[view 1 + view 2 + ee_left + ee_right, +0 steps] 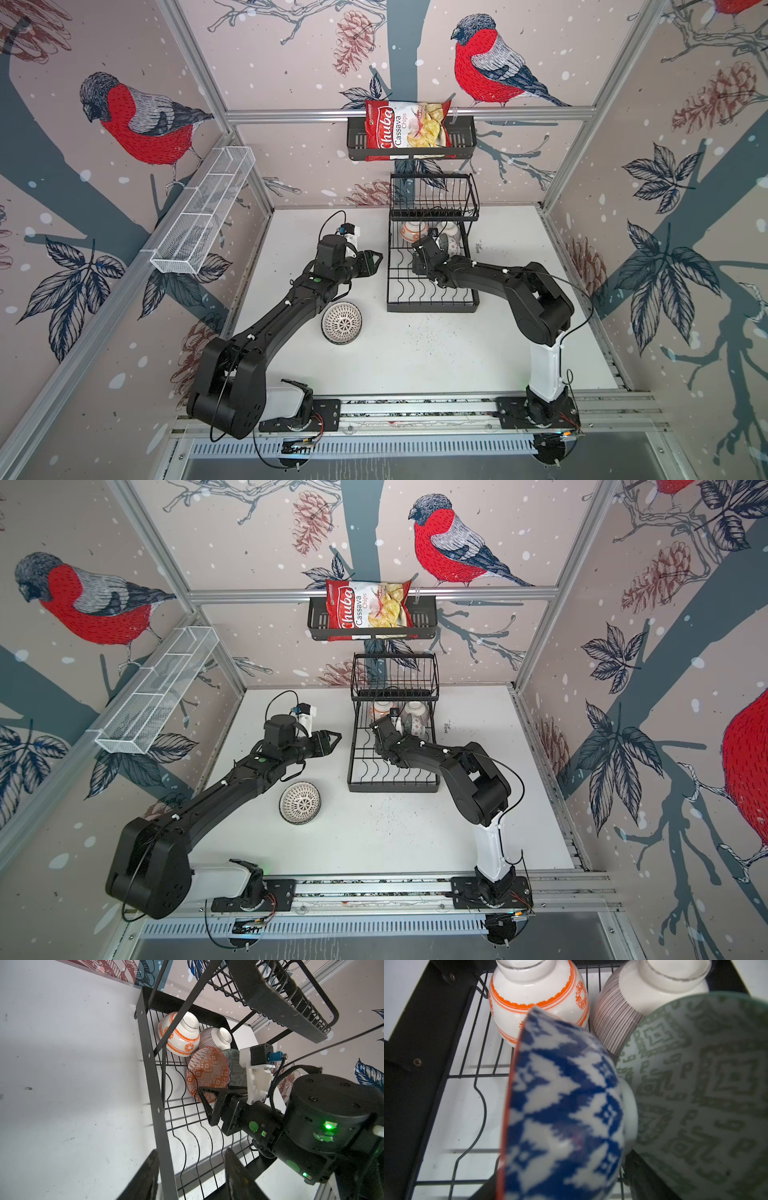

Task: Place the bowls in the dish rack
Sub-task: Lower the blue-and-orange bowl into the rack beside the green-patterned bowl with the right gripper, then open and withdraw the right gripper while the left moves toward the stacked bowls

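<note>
You're holding the right gripper [209,1095] at the blue-and-white orange-rimmed ceramic bowl [562,1105] in the black wire dish rack [432,308] mid-frame, jaw hold impossible to tell; left gripper [374,262] hovering beside, jaws spread, empty.

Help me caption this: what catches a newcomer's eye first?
The red-breasted wallpaper birds, then the red chips bag in the black shelf on the back wall. Below, patterned bowls crowd the far end of the dish rack; one dotted bowl sits alone on the table.
</note>
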Tool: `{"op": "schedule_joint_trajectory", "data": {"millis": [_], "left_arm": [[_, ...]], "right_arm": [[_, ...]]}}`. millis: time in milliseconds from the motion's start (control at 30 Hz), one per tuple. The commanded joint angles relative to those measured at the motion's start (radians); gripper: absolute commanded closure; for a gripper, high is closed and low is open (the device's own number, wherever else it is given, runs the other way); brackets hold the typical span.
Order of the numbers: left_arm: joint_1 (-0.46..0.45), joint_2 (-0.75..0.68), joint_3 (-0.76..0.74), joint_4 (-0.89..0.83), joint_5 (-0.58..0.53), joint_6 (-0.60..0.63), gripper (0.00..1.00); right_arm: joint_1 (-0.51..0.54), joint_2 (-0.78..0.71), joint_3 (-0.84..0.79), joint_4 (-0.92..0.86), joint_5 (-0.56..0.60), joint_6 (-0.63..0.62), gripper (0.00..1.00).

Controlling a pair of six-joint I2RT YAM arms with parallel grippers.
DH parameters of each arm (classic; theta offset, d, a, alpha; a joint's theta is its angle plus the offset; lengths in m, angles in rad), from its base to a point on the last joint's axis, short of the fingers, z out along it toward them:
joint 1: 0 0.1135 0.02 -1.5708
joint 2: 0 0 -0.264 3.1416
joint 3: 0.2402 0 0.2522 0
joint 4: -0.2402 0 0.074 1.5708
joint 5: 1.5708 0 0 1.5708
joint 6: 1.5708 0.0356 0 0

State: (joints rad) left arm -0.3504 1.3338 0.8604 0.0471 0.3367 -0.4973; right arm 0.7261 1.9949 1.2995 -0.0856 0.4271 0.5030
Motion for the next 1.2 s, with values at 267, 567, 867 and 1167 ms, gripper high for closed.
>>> {"op": "schedule_joint_trajectory", "data": {"millis": [267,567,867,1167], "left_arm": [[0.002,-0.002,-0.006,0.016,-0.001,0.007,0.49],[0.003,-0.002,-0.009,0.017,-0.003,0.008,0.49],[0.005,0.000,-0.005,-0.009,-0.026,0.008,0.49],[0.007,0.004,0.013,-0.067,-0.072,-0.004,0.49]], "right_arm": [[0.002,-0.071,-0.019,0.007,0.004,-0.006,0.21],[0.016,-0.122,-0.026,0.032,0.000,-0.032,0.20],[0.025,-0.182,-0.042,0.049,-0.013,-0.065,0.19],[0.031,-0.251,-0.078,0.055,-0.027,-0.095,0.18]]}}
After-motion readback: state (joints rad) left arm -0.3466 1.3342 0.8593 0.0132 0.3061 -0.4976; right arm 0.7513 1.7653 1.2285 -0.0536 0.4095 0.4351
